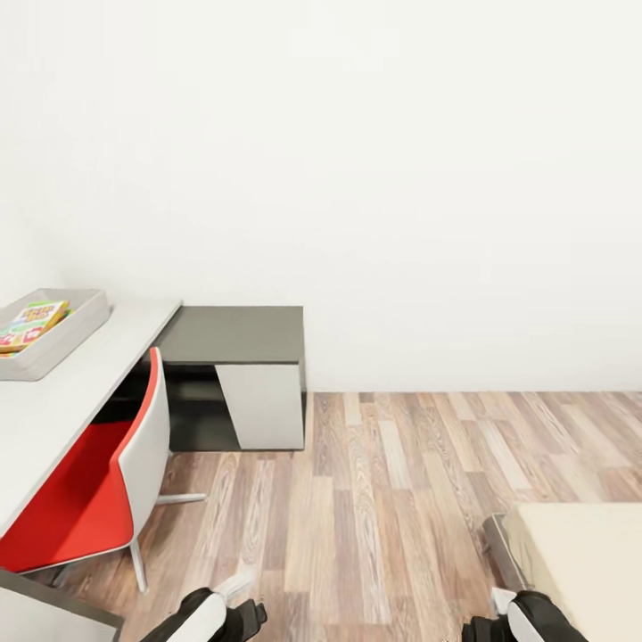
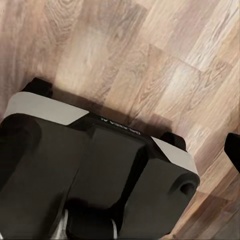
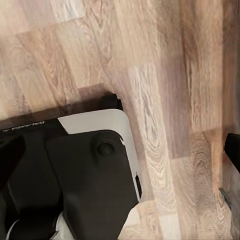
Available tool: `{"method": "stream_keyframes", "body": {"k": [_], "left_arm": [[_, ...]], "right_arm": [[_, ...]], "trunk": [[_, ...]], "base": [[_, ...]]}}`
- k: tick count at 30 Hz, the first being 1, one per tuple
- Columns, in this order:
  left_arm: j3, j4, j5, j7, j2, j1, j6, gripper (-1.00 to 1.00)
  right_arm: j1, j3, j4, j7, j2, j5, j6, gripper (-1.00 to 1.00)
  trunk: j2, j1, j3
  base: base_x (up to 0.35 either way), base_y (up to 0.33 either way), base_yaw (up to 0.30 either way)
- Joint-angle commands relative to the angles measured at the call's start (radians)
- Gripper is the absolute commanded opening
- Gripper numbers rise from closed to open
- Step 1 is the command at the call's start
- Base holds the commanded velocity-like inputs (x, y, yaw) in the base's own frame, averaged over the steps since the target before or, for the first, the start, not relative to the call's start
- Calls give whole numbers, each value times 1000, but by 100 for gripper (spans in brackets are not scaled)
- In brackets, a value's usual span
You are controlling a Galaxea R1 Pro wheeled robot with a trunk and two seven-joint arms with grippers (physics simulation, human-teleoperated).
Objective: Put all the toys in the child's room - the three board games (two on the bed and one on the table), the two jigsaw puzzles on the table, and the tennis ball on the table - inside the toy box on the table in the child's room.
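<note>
At the far left of the head view, the pale grey toy box (image 1: pixel 78 332) rests on the light grey table (image 1: pixel 80 397). Inside it lies a flat multicoloured printed toy (image 1: pixel 31 323); I cannot tell whether it is a board game or a jigsaw puzzle. A beige corner of the bed (image 1: pixel 584 562) shows at lower right. My left gripper (image 1: pixel 245 618) and right gripper (image 1: pixel 481 629) hang low over the wood floor, far from the box. Both are open and hold nothing. One dark fingertip (image 2: pixel 233 150) edges the left wrist view, and another fingertip (image 3: pixel 233 150) edges the right wrist view.
A red chair (image 1: pixel 89 499) is tucked against the table. Beyond it a low dark grey cabinet (image 1: pixel 236 334) with a white panel stands by the white wall. Wood-plank floor (image 1: pixel 401 499) stretches between cabinet and bed. My dark base (image 2: pixel 100 170) sits under both wrists.
</note>
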Motion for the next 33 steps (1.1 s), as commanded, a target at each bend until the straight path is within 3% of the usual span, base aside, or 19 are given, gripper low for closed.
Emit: {"method": "stream_keyframes", "body": {"k": [1, 10, 15, 20, 22, 23, 28, 33], "left_arm": [[-7, 15, 7, 4, 0, 5, -10, 100], [-11, 90, 4, -22, -7, 57, -53, 100], [-12, 133, 4, -27, -4, 90, -64, 100], [-13, 240, 3, -37, -1, 124, -105, 100], [-13, 297, 2, -45, 0, 140, -134, 100], [-13, 297, 2, -45, 0, 140, -134, 100], [-13, 399, 1, -55, 5, 181, -227, 100], [-12, 437, 1, -59, 5, 234, -332, 100]], "right_arm": [[0, 15, 23, 5, 2, -5, -22, 100], [5, 61, 215, 149, 13, 27, -173, 100], [6, 80, 264, 175, 15, 44, -226, 100], [12, 89, 338, 187, 34, 52, -291, 100], [17, 91, 390, 189, 50, 53, -360, 100], [17, 91, 390, 189, 50, 53, -360, 100], [27, 92, 507, 192, 89, 55, -550, 100], [55, 92, 565, 189, 109, 55, -682, 100]], "trunk": [[-2, 1, -1], [-2, 1, 10], [-2, 1, 16], [-2, 1, 22], [-2, 1, 25], [-2, 1, 26], [-2, 1, 32], [-2, 1, 37]], "base": [[-1, 2, -214], [-1, 1, -214], [0, 0, -212], [0, 0, -211], [0, 0, -207], [0, 0, -206], [0, 0, -190], [0, 0, -160]]}}
